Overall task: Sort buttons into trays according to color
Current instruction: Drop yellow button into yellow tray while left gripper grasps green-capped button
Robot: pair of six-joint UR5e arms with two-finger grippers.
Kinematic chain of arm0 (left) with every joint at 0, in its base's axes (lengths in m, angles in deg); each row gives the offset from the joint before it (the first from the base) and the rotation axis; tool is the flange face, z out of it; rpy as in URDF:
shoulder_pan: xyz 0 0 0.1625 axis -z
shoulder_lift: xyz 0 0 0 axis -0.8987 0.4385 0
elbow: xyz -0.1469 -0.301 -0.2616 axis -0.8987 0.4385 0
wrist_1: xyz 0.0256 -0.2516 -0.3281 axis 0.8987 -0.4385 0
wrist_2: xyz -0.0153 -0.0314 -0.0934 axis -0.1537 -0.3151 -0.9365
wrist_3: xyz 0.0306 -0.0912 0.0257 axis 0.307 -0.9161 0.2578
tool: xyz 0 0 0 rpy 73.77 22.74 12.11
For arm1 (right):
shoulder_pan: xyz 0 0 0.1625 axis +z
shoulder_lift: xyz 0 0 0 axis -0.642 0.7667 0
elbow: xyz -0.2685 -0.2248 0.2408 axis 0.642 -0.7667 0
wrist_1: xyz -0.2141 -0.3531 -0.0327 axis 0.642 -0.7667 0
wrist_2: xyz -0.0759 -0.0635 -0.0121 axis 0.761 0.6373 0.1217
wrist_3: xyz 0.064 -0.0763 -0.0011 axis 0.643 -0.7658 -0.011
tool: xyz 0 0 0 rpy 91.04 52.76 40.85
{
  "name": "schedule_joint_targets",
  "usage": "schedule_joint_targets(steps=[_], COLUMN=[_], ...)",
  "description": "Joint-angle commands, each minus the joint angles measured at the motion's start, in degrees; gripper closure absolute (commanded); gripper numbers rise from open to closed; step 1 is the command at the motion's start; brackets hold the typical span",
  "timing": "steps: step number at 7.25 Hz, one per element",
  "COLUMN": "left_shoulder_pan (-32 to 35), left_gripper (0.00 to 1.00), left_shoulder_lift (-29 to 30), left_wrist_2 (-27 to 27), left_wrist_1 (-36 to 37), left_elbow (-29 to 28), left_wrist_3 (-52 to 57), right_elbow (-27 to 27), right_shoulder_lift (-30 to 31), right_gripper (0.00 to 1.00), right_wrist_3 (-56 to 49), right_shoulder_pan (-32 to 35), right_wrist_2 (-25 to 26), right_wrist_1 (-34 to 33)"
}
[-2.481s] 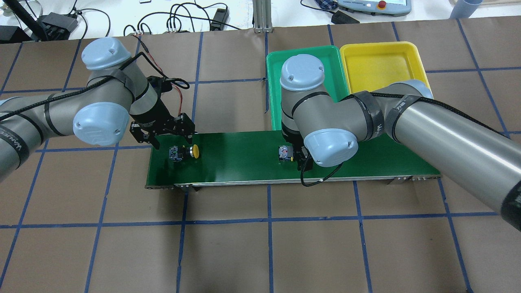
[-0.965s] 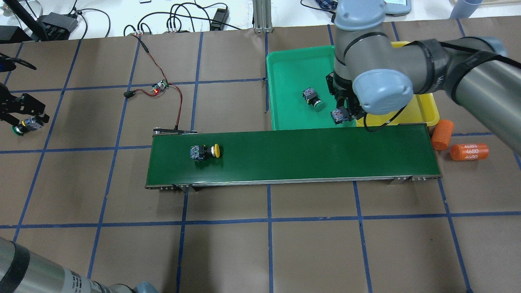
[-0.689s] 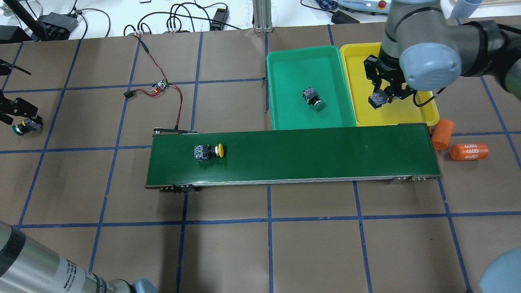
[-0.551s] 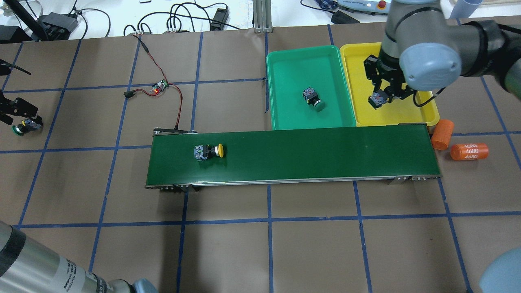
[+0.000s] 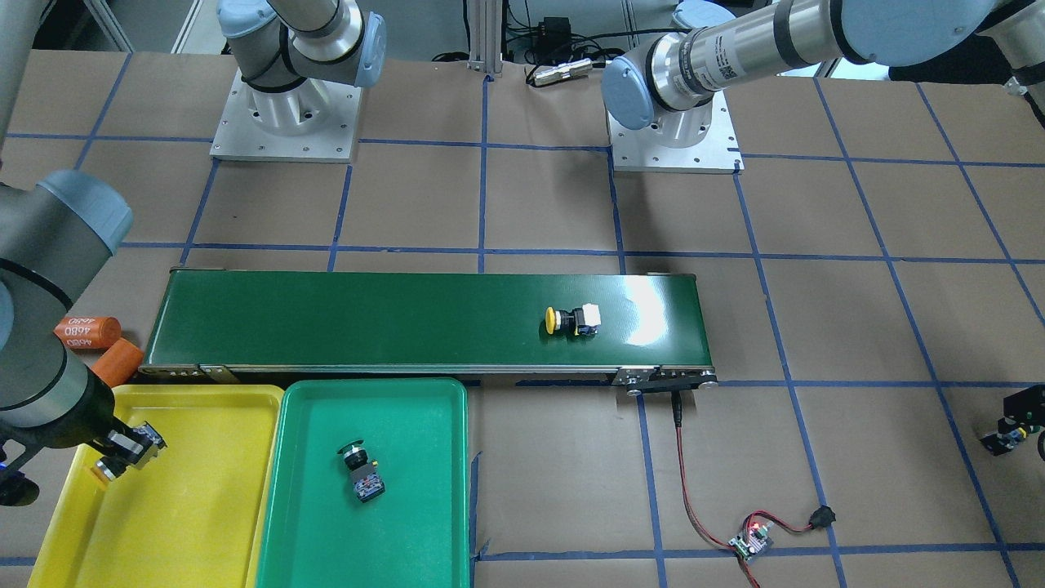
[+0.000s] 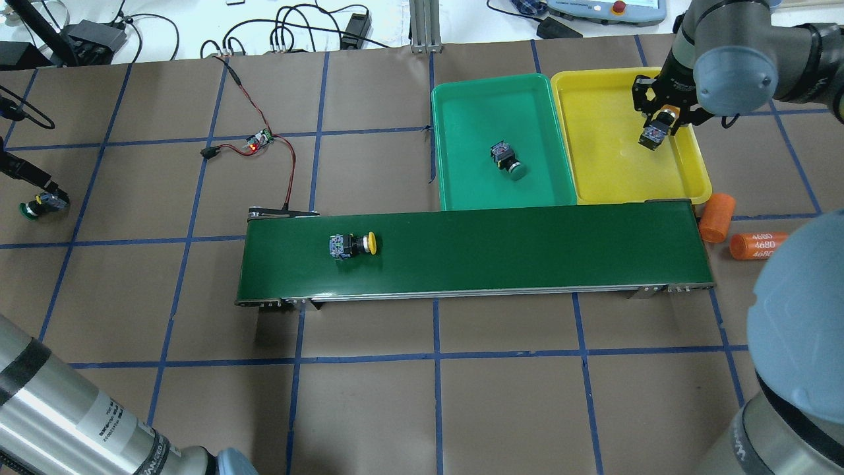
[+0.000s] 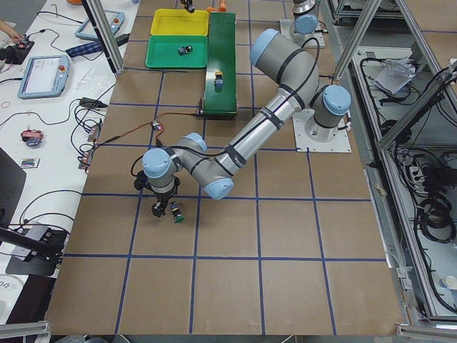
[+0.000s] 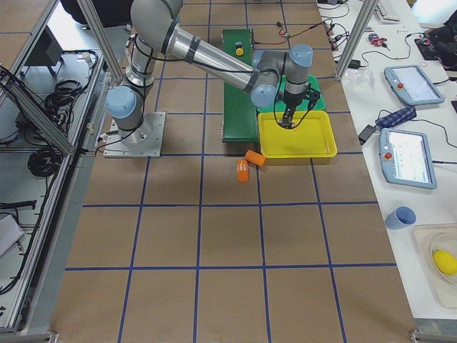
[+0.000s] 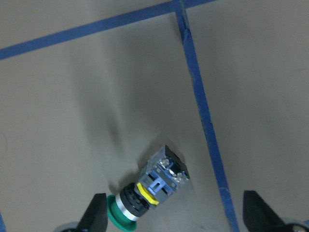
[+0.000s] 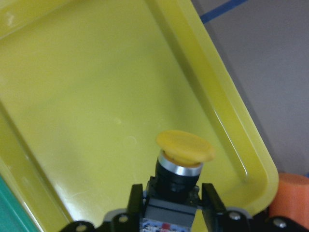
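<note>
Yellow button [image 10: 185,146] has travelled further over the yellow tray [image 6: 606,155] since a moment ago — right gripper [image 10: 172,203] clamped on it, drop looks next. Left gripper [image 9: 177,216] is spread wide above a green button [image 9: 145,193] on the table [image 9: 72,96].

There's a yellow tray [image 6: 606,165], a green tray [image 6: 468,112], a dark-green belt [image 6: 527,247].

You are looking at one conveyor belt [image 6: 527,254] and two trays: one green tray [image 6: 471,112] and one yellow tray [image 6: 603,158]. Four buttons are showing. Two are wearing yellow caps: the belt yellow button [image 6: 356,245] and the held yellow button [image 6: 654,134]. Two are wearing green caps: the tray green button [image 6: 508,159] and the table green button [image 6: 41,206]. Two cylinders are lying out: one orange cylinder [image 6: 717,216] and a second orange cylinder [image 6: 758,245]. One circuit board [image 6: 258,140] is showing too.
</note>
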Motion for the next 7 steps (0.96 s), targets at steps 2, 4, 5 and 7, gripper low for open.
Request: schedule_joint_targets(steps=[2,4,5,7], left_shoulder_pan=[-2.3,-2.0,-1.6,-1.3], left_gripper=[0.00,0.10,0.52,1.00], left_shoulder_lift=[1.8,1.9,1.5,-0.8], left_wrist_2=[-0.1,-0.1,0.0,0.1], left_wrist_1=[-0.6,-0.9,-1.3,-1.2], left_elbow=[0.4,0.5,0.9,5.2], left_wrist_3=[9.3,9.6,9.6,9.5], right_elbow=[0.3,0.8,0.8,0.8], right_shoulder_lift=[-2.5,-0.1,3.5,10.2], right_gripper=[0.56,0.00,0.00,0.00], right_wrist_3=[-10.3,-14.5,-14.4,-14.5], right_shoulder_pan=[-0.7,-0.8,-0.6,-0.5], right_wrist_2=[-2.3,-1.8,-1.9,-2.1], right_wrist_1=[-1.9,-0.6,6.0,12.6])
